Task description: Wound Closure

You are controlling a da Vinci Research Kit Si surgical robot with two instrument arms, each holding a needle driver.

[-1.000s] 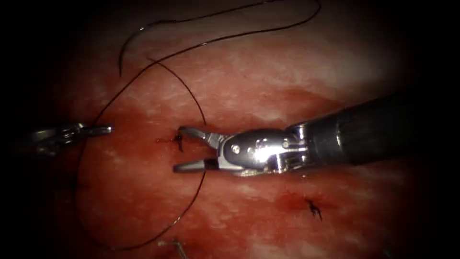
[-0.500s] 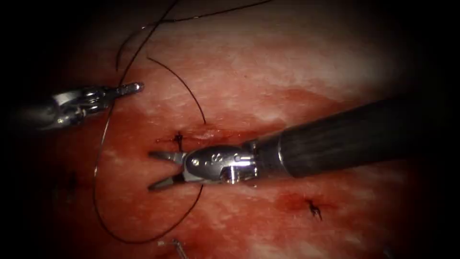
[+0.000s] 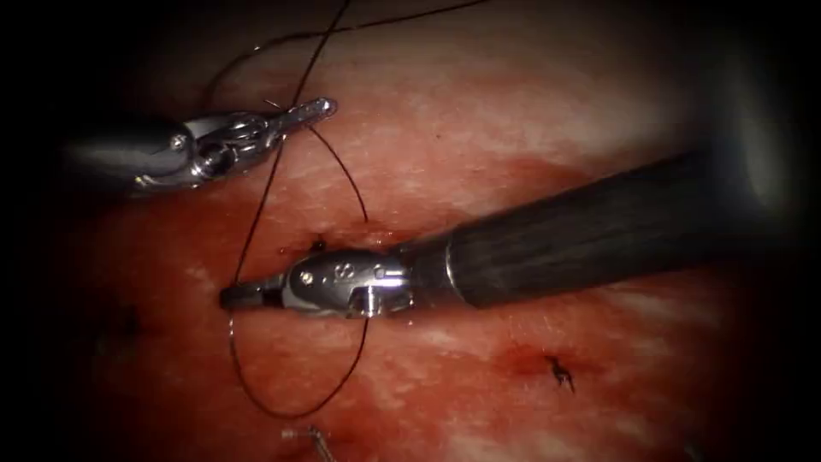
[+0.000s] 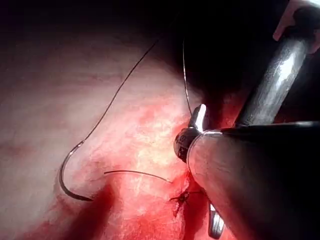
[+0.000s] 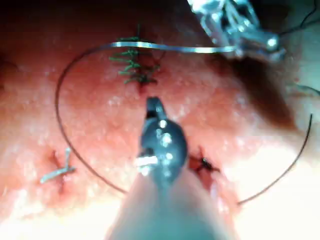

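The left hand (image 3: pixel 318 107) is closed on the thread (image 3: pixel 256 227). The right hand (image 3: pixel 229 297) is closed, holding nothing. The needle (image 4: pixel 70 186) lies loose on the tissue (image 3: pixel 479 137).

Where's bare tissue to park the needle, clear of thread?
Bare: the pale tissue above the right tool's shaft. Crowded left of it: left claw grips thread, right claw is closed on nothing near the stitch, and the needle lies free on the tissue.

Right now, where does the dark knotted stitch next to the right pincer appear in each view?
Endoscope: knotted stitch just above the right pincer.
Left wrist: stitch at a loose thread end.
Right wrist: stitch beside that pincer.
Shared landmark: red fluid around it.
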